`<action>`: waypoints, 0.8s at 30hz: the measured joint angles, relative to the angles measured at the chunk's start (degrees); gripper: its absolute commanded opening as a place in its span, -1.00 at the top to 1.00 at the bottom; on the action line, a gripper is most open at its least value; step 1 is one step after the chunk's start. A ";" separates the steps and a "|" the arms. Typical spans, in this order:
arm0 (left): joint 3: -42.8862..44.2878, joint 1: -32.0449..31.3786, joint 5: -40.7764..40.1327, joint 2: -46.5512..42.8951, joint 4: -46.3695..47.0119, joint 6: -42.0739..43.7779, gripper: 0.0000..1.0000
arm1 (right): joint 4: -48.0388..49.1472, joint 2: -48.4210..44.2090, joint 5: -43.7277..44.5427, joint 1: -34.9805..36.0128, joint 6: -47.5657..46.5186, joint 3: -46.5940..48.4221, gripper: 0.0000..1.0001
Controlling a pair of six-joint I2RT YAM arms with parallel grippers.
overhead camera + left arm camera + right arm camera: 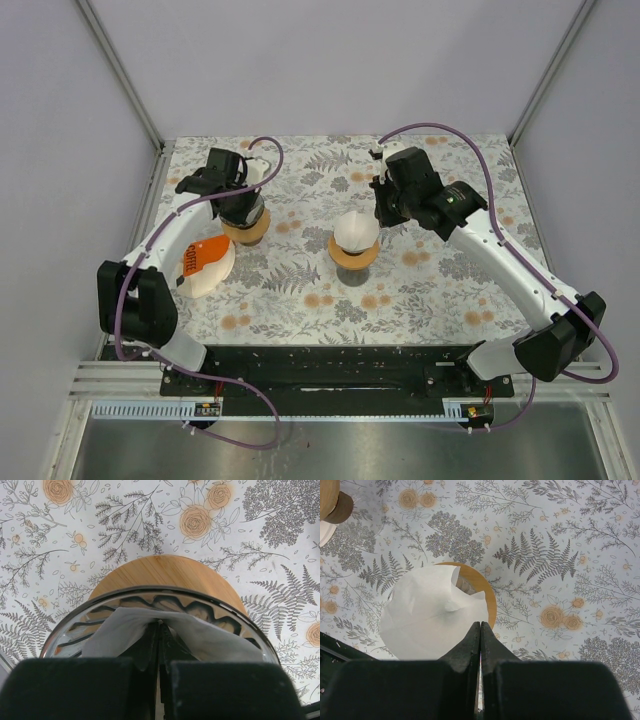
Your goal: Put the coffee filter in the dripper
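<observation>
A glass dripper [75, 630] with a wooden collar [165, 575] stands at the table's left [247, 230]. My left gripper [160, 625] reaches down into it from above [243, 205]. Its jaws are shut, and a pale coffee filter [210, 635] folds around the tips inside the glass cone. A second dripper [353, 258] at mid-table holds a white filter [430, 615] that stands up out of it. My right gripper [480, 623] hovers just right of that filter [383, 215], shut with nothing in it.
A stack of white filters with an orange label [205, 262] lies left of centre, near the left arm. The floral tablecloth [440, 280] covers the table. White walls with metal posts enclose the back and sides.
</observation>
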 measured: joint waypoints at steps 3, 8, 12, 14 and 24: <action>0.02 0.00 0.44 0.57 0.83 0.28 1.00 | 0.04 0.00 -0.02 -0.02 0.00 -0.02 1.00; 0.02 0.00 0.74 0.59 1.77 0.55 0.92 | 0.02 0.00 0.00 -0.04 0.00 -0.11 1.00; 0.20 0.00 0.90 0.33 1.57 0.79 0.73 | 0.02 0.00 -0.02 -0.04 0.00 -0.13 1.00; 0.52 0.00 1.05 0.33 1.20 0.83 0.66 | 0.02 0.00 -0.04 -0.04 0.02 -0.13 1.00; 3.91 0.00 1.07 0.07 -1.57 0.83 0.48 | 0.00 0.00 -0.04 -0.04 0.00 -0.46 1.00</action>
